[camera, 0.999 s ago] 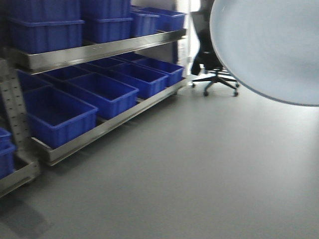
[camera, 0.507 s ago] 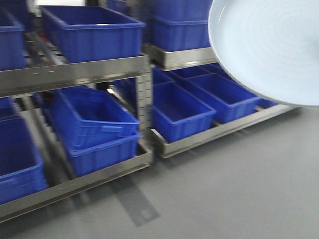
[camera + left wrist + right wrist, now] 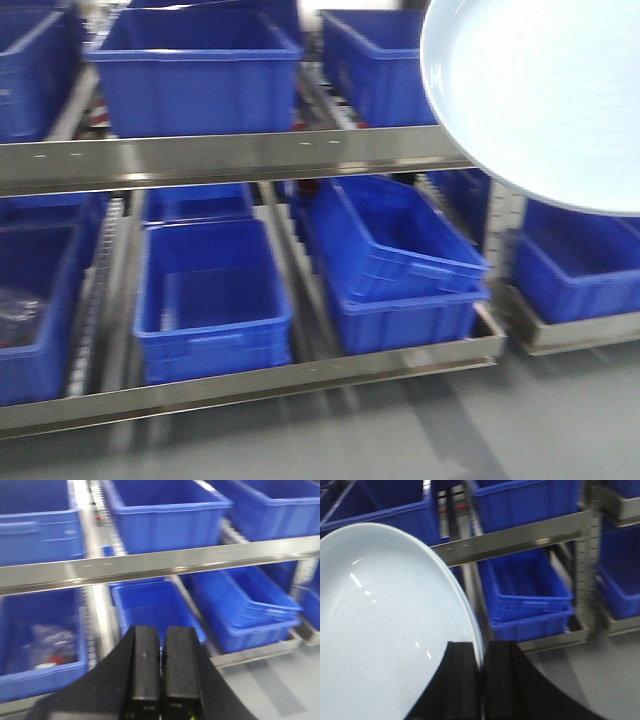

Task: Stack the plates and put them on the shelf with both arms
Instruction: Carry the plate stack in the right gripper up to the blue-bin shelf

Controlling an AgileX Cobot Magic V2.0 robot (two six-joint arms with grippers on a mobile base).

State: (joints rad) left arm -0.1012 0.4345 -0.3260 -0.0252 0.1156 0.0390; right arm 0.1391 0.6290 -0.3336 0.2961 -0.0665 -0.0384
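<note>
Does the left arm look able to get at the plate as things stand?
Probably not yet. The plate is clamped by its rim in the right gripper; the left gripper faces the blue bins, fingers pressed together, with the plate nowhere in its wrist view.

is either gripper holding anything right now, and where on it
The right gripper pinches the pale plate by its rim, the rim caught between its two fingers. The left gripper is shut and empty.

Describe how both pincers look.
The left pincer has two flat, matte black, rectangular fingers on a black body flaring wider toward the base, with tiny yellowish marks low down. The right pincer has the same black build. No cables show.
</note>
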